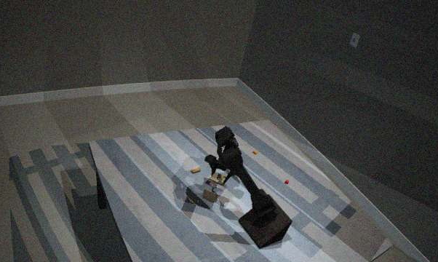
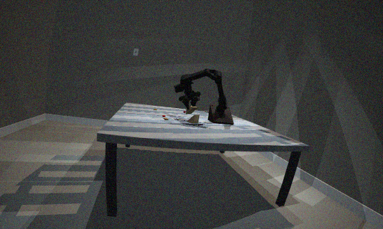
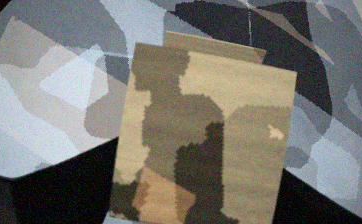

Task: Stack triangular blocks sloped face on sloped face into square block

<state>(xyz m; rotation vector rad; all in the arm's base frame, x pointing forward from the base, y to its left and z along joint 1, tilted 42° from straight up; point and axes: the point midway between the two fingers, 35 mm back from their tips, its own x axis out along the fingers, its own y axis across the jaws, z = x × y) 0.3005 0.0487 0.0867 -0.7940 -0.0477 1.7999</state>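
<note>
A tan wooden triangular block (image 1: pixel 217 177) (image 2: pixel 191 110) (image 3: pixel 252 90) is held between the fingers of my gripper (image 1: pixel 220 176) (image 2: pixel 191 107) (image 3: pixel 194 155), which is shut on it. Its flat face is up and its lower side tapers down in the exterior view. The other triangular block (image 1: pixel 210 196) (image 2: pixel 194 119) (image 3: pixel 214 45) stands on the table, its slope facing left in the exterior view. A gap shows between the blocks there. In the wrist view the held block hides most of the lower one, and the visible edges look nearly parallel.
Small orange pieces (image 1: pixel 195 170) (image 1: pixel 255 152) (image 2: pixel 155 109) (image 2: pixel 166 119) and small red pieces (image 1: pixel 287 182) (image 2: pixel 163 116) (image 2: pixel 184 112) lie on the table (image 1: pixel 150 204) (image 2: pixel 140 131). The arm's dark base (image 1: pixel 264 223) (image 2: pixel 222 117) stands near the lower block. Patchy shadows cross the table.
</note>
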